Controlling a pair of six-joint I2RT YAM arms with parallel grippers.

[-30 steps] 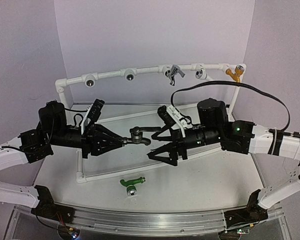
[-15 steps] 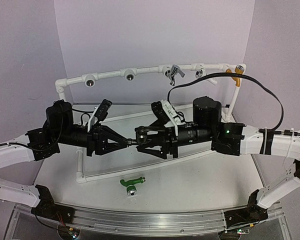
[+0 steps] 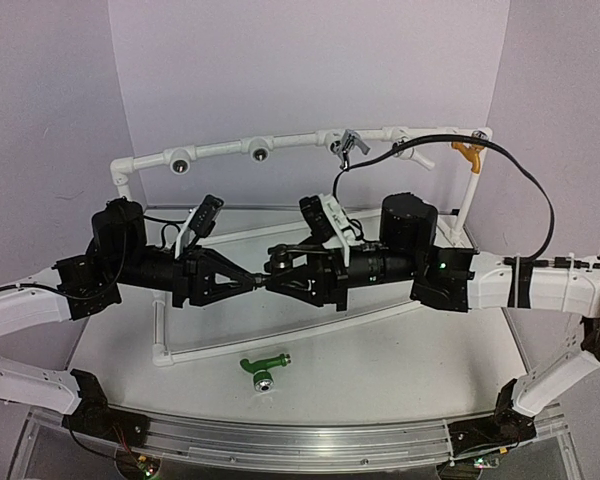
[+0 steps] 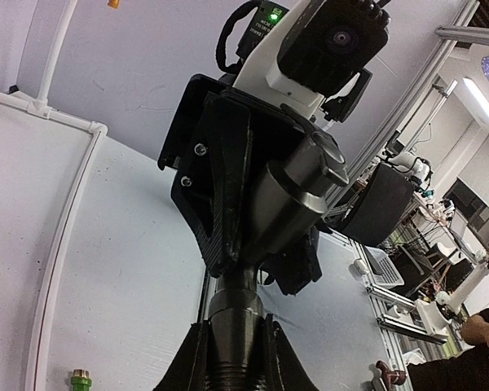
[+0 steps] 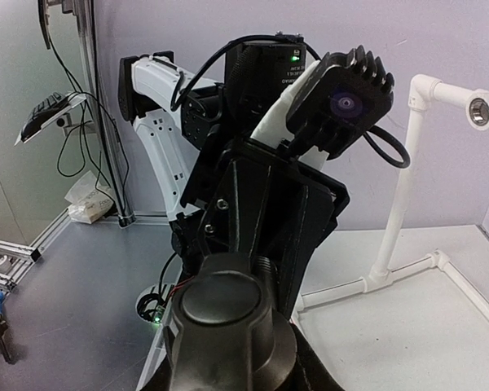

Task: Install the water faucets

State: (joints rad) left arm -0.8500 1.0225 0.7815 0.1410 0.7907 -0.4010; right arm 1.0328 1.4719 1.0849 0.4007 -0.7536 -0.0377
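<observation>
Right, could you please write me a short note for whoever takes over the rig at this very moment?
Left gripper: shut on the threaded end of the dark faucet, held in mid-air.
Right gripper: jaws around the same faucet's body; whether they clamp it is unclear.
Green faucet: lying on the table, untouched.
Done: neither is fitted. The pipe rail has open sockets, a silver tap and an orange tap.
To do: finish the hand-over, screw the dark faucet into a socket, then fit the green one.

Right gripper (image 3: 277, 273) has slid toward the bench's left edge and clamped onto the dark tap (image 4: 292, 194) in left gripper (image 3: 257, 282).
</observation>
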